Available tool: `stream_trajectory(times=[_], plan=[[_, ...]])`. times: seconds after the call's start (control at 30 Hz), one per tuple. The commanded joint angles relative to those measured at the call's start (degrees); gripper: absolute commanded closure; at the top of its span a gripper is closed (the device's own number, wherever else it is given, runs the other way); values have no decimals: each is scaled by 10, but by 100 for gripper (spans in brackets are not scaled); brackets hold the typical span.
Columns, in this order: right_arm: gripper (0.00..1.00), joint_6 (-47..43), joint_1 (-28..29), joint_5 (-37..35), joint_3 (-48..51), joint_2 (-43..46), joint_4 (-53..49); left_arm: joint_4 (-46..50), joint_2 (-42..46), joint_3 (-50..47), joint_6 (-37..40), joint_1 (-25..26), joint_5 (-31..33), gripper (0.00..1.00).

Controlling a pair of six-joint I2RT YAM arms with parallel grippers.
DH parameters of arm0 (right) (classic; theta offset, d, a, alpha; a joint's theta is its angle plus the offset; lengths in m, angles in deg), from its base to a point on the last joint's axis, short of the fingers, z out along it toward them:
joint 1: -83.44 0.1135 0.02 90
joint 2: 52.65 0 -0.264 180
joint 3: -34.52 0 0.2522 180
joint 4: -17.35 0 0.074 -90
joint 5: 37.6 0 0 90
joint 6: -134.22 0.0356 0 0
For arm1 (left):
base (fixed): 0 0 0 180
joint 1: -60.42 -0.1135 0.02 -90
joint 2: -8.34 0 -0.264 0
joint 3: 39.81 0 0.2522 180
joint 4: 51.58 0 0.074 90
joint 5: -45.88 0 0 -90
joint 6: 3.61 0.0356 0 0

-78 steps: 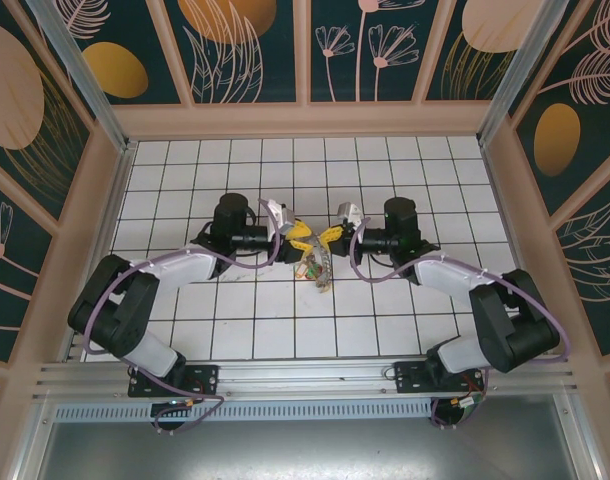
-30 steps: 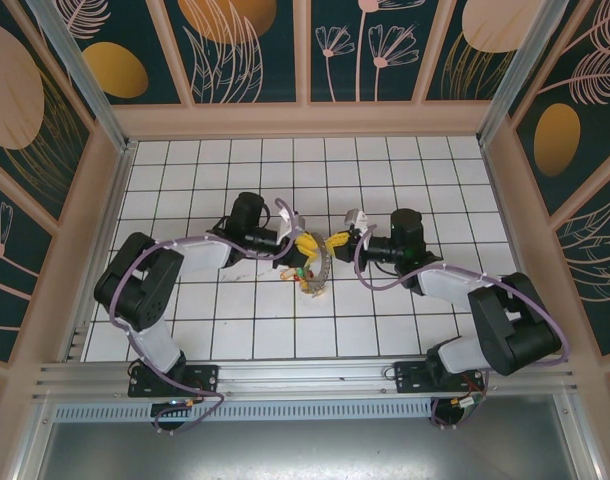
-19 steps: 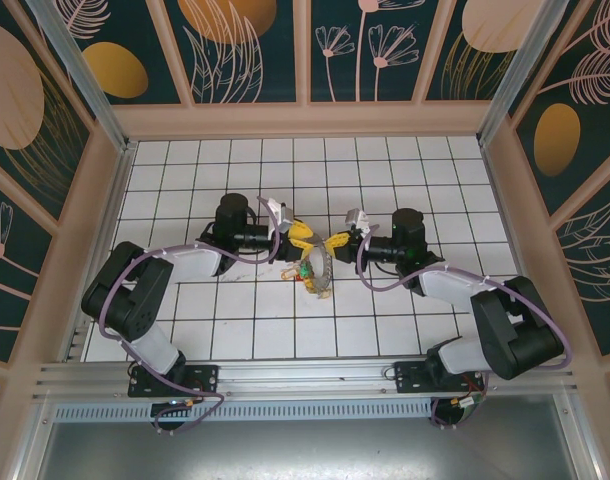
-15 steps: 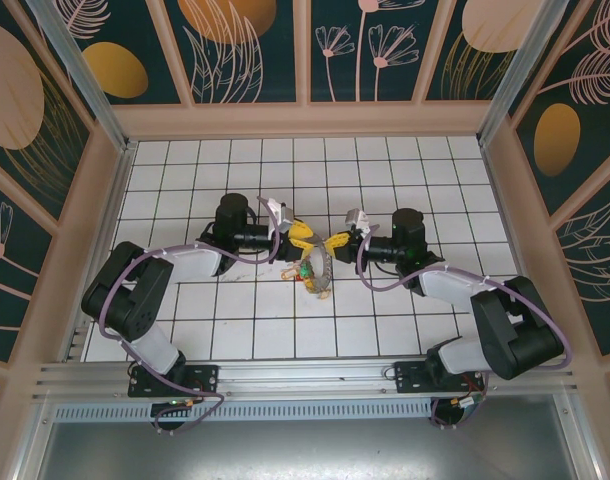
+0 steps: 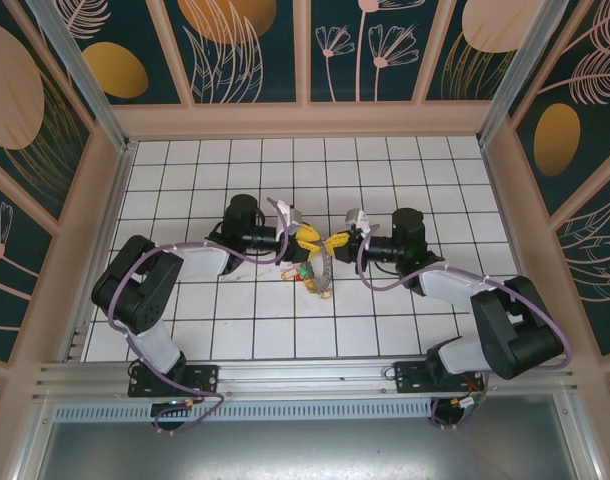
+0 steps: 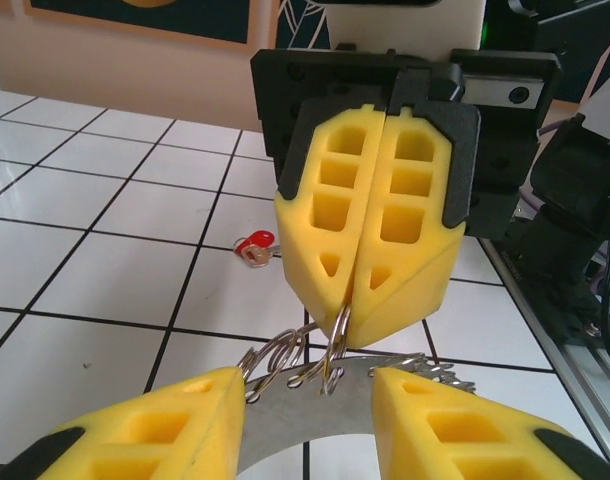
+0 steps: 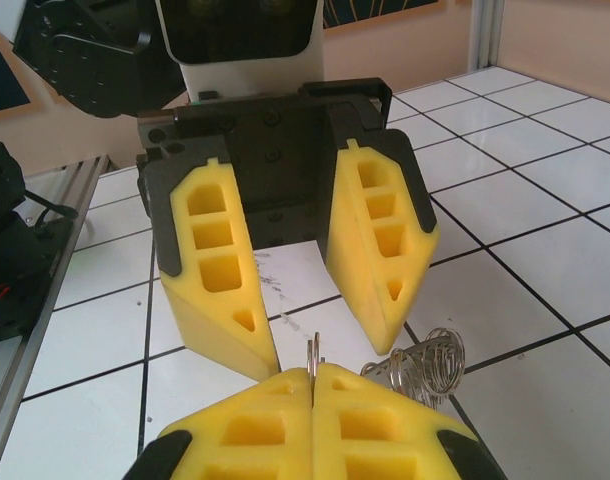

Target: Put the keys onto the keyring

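Observation:
In the top view both grippers meet at the middle of the tiled floor over the keyring (image 5: 320,270), with small coloured keys (image 5: 299,274) just left of it. In the left wrist view the keyring (image 6: 315,425) is a flat silvery arc edged with small wire rings (image 6: 275,355). My left gripper (image 6: 305,430) stands open, its yellow fingers (image 6: 155,425) on either side of that arc. Facing it, my right gripper (image 7: 313,385) is shut on one small split ring (image 7: 313,352) at the arc's rim. A red-headed key (image 6: 253,244) lies on the floor behind.
The white tiled floor (image 5: 385,170) is walled by wooden panels on three sides. A metal rail (image 5: 305,378) runs along the near edge by the arm bases. More wire rings (image 7: 425,365) hang right of my right fingertips. The right arm's base and cables (image 6: 575,230) stand behind.
My left arm's wrist has slid slightly right and its gripper has edged closer to the right gripper. The keyring has shifted a little with it. The right arm has barely moved.

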State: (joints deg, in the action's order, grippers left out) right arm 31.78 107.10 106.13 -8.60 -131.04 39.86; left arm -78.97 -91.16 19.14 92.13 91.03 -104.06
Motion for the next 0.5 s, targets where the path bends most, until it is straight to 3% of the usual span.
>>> stream_trajectory(times=[0.0, 0.37, 0.47], plan=[[100, 8, 2, 26, -23, -4, 39, 19, -9, 25, 17, 6, -6, 62], [100, 18, 7, 19, -25, -10, 48, 26, -13, 29, 22, 14, -13, 72], [100, 19, 9, 14, -25, -10, 46, 26, -13, 29, 21, 14, -15, 84]])
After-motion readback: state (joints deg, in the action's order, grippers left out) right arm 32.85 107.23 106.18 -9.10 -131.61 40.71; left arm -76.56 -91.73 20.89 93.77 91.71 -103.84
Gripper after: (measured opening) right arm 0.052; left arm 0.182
